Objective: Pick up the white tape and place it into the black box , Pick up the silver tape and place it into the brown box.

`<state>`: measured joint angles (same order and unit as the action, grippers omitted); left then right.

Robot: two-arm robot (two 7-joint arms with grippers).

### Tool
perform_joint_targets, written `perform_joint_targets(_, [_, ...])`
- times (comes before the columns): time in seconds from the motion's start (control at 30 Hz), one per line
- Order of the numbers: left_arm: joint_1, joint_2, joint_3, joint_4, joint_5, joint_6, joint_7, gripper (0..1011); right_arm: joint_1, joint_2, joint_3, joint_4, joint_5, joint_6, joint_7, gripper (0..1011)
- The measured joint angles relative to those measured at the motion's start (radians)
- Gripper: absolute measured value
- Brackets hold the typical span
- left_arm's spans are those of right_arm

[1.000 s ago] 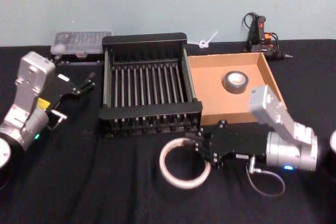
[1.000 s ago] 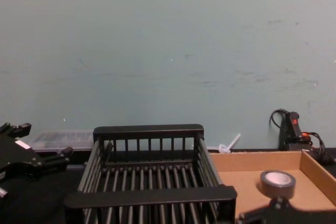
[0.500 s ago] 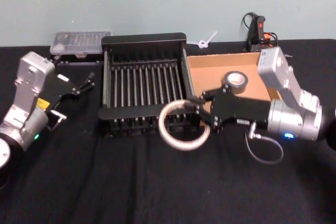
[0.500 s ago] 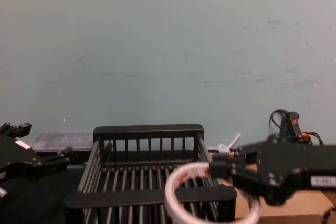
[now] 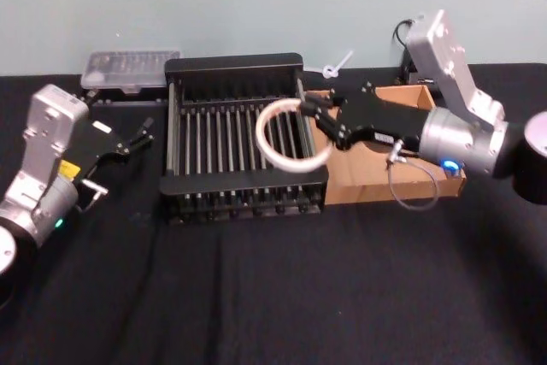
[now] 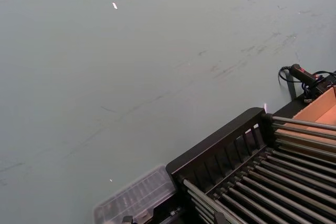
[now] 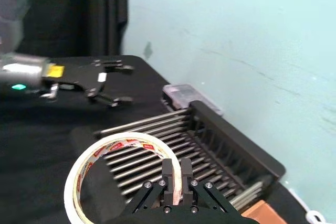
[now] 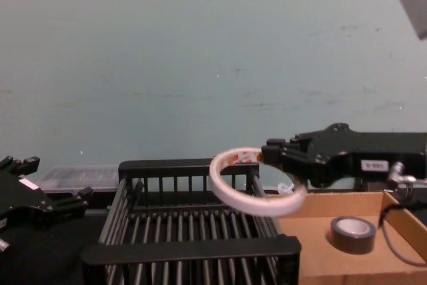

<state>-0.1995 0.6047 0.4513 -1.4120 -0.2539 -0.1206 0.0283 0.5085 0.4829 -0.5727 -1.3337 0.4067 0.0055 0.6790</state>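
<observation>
left gripper (image 5: 137, 138) parked at table's left, beside the clear plastic case (image 5: 130, 68), fingers spread, empty

black box (image 5: 242, 179): slatted bars, thick rims, hard plastic. white tape (image 5: 292, 135) hangs over its right half, above the floor bars, not touching; thin flat ring, red marks, lying near level, slightly tilted

right gripper (image 5: 320, 117) reaches in from the right, pinching the ring's right edge; ring extends leftward from the jaws. judged: release drops it inside, close to the right wall

brown box (image 8: 337, 266): tan cardboard, low walls; silver tape (image 8: 352, 234) lies flat inside, grey, pale core
</observation>
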Motion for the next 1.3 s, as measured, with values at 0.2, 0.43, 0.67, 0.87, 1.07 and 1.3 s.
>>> perform_joint_targets(0.2, [0.0,0.0,0.0,0.0,0.0,0.0,0.0,1001,0.047,-0.051,0.001,0.068,-0.003,0.025,-0.025,96])
perform_joint_targets(0.43, [0.0,0.0,0.0,0.0,0.0,0.0,0.0,1001,0.122,-0.126,-0.01,0.178,-0.011,0.08,-0.047,96])
perform_joint_targets(0.67, [0.0,0.0,0.0,0.0,0.0,0.0,0.0,1001,0.195,-0.19,-0.034,0.287,-0.028,0.112,-0.044,96])
perform_joint_targets(0.87, [0.0,0.0,0.0,0.0,0.0,0.0,0.0,1001,0.247,-0.236,-0.059,0.379,-0.058,0.124,-0.038,96])
perform_joint_targets(1.07, [0.0,0.0,0.0,0.0,0.0,0.0,0.0,1001,0.274,-0.268,-0.068,0.447,-0.08,0.128,-0.034,96])
perform_joint_targets(1.3, [0.0,0.0,0.0,0.0,0.0,0.0,0.0,1001,0.281,-0.287,-0.066,0.48,-0.099,0.132,-0.035,96])
